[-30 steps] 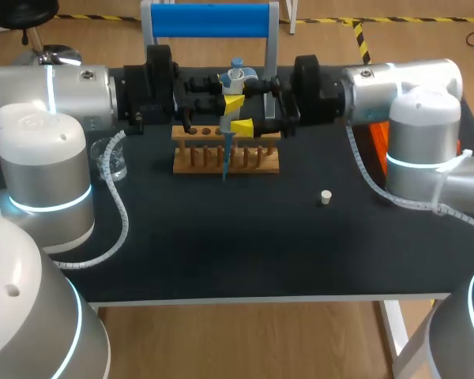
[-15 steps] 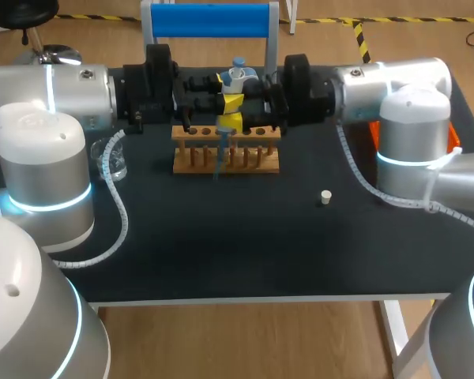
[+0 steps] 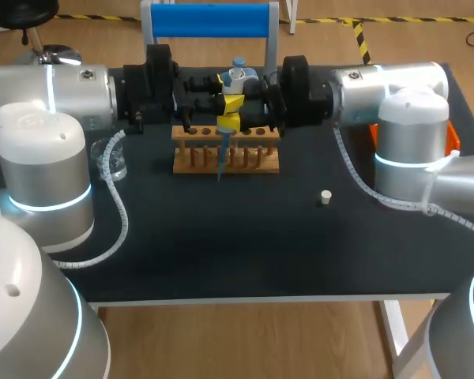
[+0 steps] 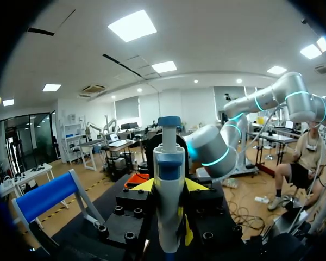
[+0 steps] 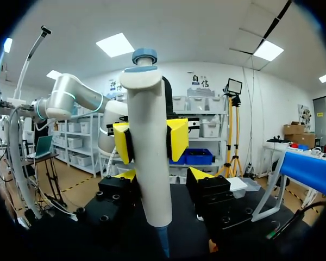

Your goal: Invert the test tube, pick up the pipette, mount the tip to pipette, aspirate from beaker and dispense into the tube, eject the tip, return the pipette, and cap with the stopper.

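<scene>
While both arms meet above the brown wooden test tube rack (image 3: 257, 150), the white pipette with a blue plunger cap (image 3: 236, 75) stands upright over the rack's middle. The left gripper (image 3: 231, 103) comes in from the rack's left side, and its yellow fingers (image 5: 177, 138) are clamped on the pipette body from two sides. That shows clearly in the right wrist view. The right gripper (image 3: 225, 122) comes in from the rack's right side and sits lower on the pipette, just above the rack's top bar. Its fingers stand apart, one on each side of the lower pipette body, with a gap visible on at least one side.

A thin blue pipette tip (image 3: 221, 158) hangs from the pipette, pointing down across the rack's front face. I cannot tell whether it enters a rack hole. A clear glass beaker (image 3: 110, 158) sits left of the rack, near the left arm's base. A small white stopper (image 3: 325, 197) lies right of the rack and nearer the front, well apart from it on the black tabletop (image 3: 221, 245). A metal stand with a blue bar (image 3: 209, 20) rises behind the rack. I cannot make out a test tube in the rack.
</scene>
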Motion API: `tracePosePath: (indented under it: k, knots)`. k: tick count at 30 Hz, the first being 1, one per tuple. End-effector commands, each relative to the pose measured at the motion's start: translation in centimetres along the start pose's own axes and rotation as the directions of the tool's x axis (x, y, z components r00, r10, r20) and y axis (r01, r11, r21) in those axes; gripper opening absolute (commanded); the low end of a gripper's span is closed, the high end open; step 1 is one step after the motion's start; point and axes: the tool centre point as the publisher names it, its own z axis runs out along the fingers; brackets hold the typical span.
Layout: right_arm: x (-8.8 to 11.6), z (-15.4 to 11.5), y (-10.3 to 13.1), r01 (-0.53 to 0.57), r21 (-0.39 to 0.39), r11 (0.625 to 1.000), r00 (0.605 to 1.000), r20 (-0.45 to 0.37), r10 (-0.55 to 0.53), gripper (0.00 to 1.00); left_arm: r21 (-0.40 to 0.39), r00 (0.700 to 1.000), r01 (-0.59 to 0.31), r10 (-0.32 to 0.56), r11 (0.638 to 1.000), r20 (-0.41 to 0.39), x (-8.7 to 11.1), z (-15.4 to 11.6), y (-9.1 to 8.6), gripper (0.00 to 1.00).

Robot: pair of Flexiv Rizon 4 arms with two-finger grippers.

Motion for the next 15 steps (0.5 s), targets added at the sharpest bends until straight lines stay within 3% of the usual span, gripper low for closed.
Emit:
tracePosePath:
  k: [1, 10, 12, 15]
  knots:
    - [0.14, 0.00, -0.24, -0.001, -0.013, 1.000, 1.000, -0.004, 0.000, 0.49, 0.001, 1.000, -0.001, 0.001, 1.000, 0.001, 0.01, 0.05, 0.02, 0.00]
    - [0.50, -0.13, -0.40, -0.008, -0.036, 0.999, 1.000, -0.014, 0.007, 0.39, 0.001, 1.000, -0.001, 0.001, 1.000, 0.001, 0.01, 0.05, 0.02, 0.00]
    - [0.54, -0.20, -0.41, -0.010, -0.040, 0.999, 1.000, -0.015, 0.009, 0.28, 0.001, 1.000, -0.001, 0.001, 1.000, 0.001, 0.01, 0.05, 0.02, 0.00]
    - [0.58, -0.33, -0.36, -0.010, -0.043, 0.999, 1.000, -0.015, 0.009, 0.00, 0.001, 1.000, -0.001, 0.001, 1.000, 0.001, 0.01, 0.05, 0.02, 0.00]
